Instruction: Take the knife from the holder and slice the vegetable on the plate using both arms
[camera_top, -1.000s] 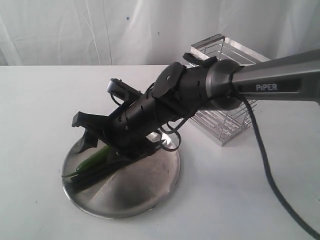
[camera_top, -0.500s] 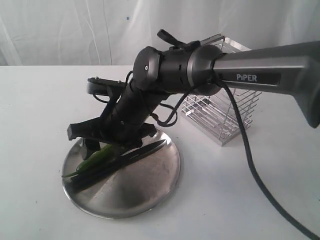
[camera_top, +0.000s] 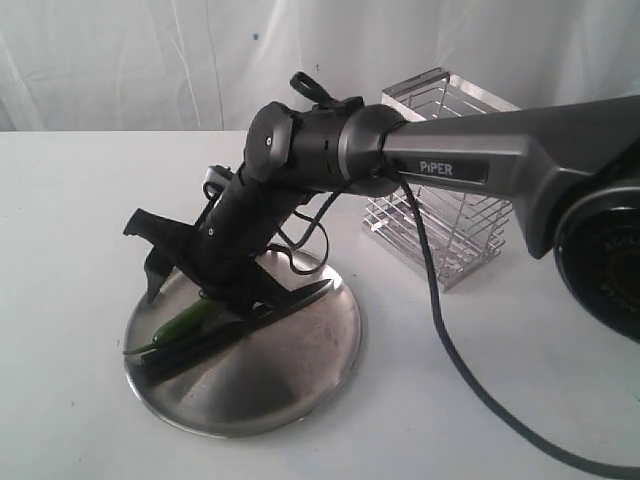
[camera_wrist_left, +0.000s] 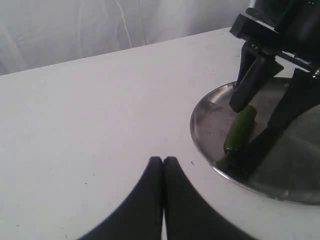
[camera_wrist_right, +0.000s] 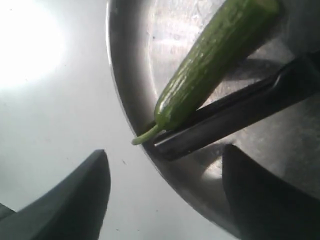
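We saw right gripper (camera_top: 203, 298) spread wide, holding nothing, poised above left part of plate (camera_top: 300, 400), likely lining up on knife handle. Left gripper (camera_wrist_left: 163, 165) pinched closed, empty, over bare surface (camera_top: 80, 200) beside rim, probably kept clear. Knife (camera_top: 200, 345) lay flat on plate, out of holder (camera_top: 450, 200), touching vegetable (camera_top: 190, 320). Both ran lower left to upper right; blade tip upper right, stem lower left.

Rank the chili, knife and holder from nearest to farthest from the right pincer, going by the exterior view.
1. Chili and knife: both lie on the plate just under the open right pincer; too close to call.
2. Holder: stands behind and to the right of the plate, clearly farthest.
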